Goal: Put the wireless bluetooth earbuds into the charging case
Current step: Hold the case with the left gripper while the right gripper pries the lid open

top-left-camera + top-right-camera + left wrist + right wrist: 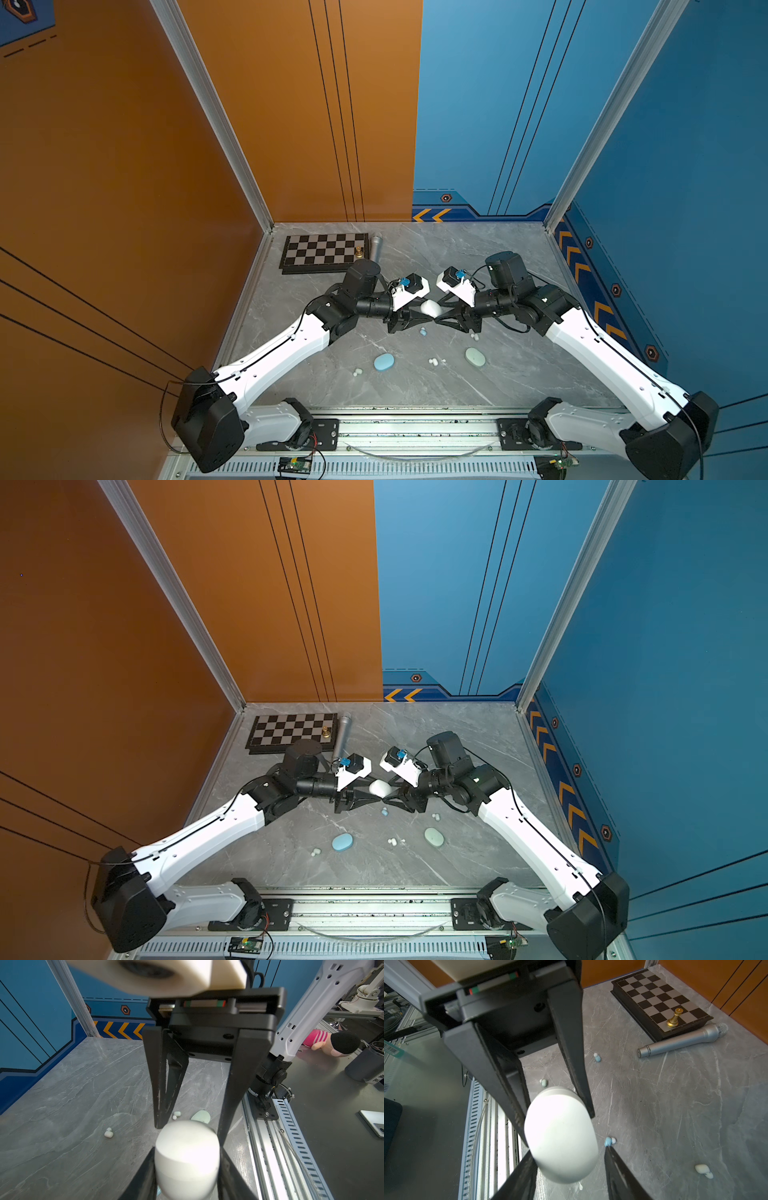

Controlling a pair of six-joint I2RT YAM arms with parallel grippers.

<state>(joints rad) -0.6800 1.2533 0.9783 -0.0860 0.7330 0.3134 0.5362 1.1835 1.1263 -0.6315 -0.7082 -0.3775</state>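
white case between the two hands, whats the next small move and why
Probably back the right hand off the white case: the left hand clamps it in the air, while the right's jaws show a gap on one side, so they add no grip.

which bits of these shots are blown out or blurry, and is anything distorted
Left wrist view: the white case is overexposed, its surface washed out, and the cream camera housing at the frame edge is out of focus. Right wrist view: the white case glares too, while the chessboard and microphone are sharp. Both top views: even light, but the corner posts splay from wide-angle distortion.
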